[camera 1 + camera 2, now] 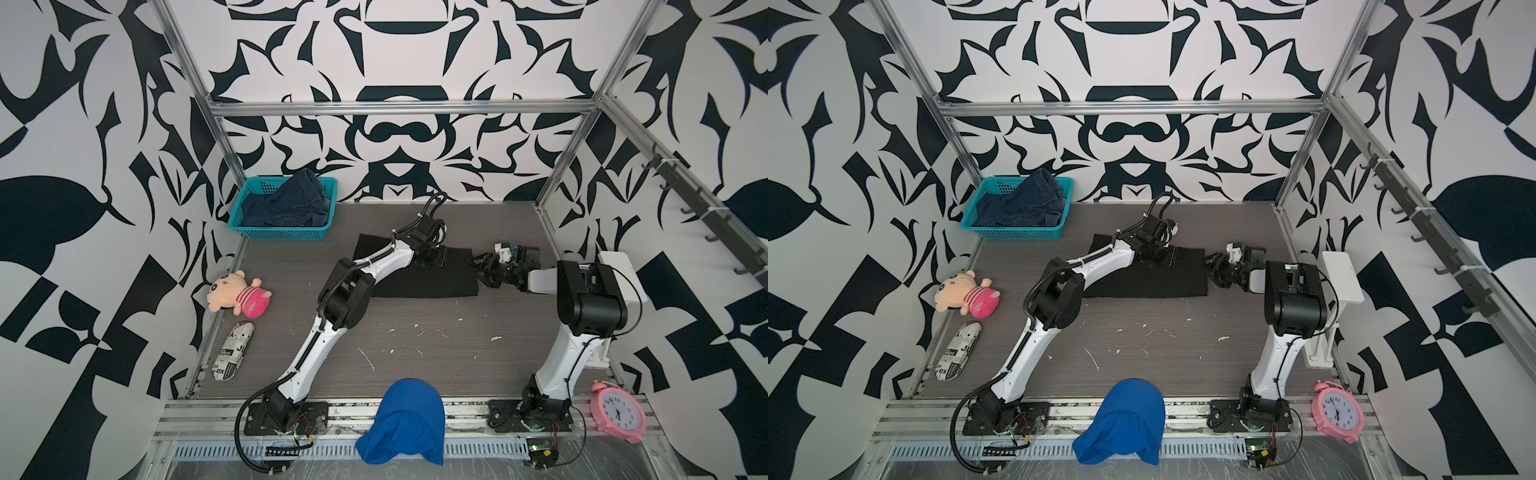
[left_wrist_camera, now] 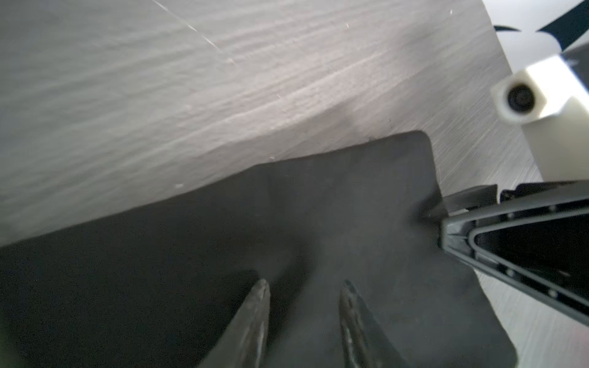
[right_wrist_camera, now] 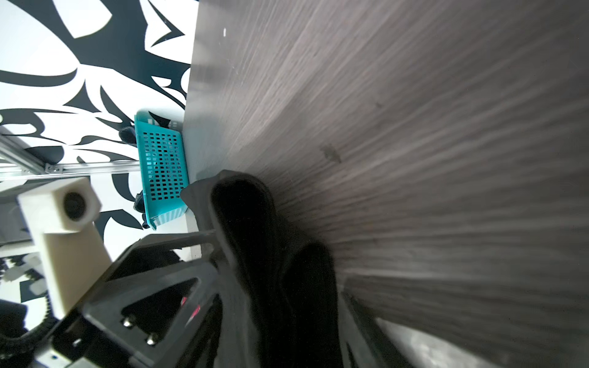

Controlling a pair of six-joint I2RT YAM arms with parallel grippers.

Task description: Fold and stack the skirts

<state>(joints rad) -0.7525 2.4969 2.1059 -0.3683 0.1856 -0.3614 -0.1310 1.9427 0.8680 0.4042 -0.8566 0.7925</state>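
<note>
A: Where's the black skirt (image 1: 432, 282)?
B: On the desk (image 1: 415, 353) near the basket (image 1: 282, 233). The left tool (image 2: 304, 283) hovers above it, prongs apart. The right tool (image 1: 477, 268) is at its edge away from the basket (grip unclear).
A: Risk?
B: A one-sided pull could bunch it.

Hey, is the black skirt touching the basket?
Apart. Both top views show a strip of bare table between the black skirt and the near wall of the basket.

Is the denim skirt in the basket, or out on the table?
In the basket: the denim skirt lies crumpled inside the teal basket, one part rising above its back rim.
</note>
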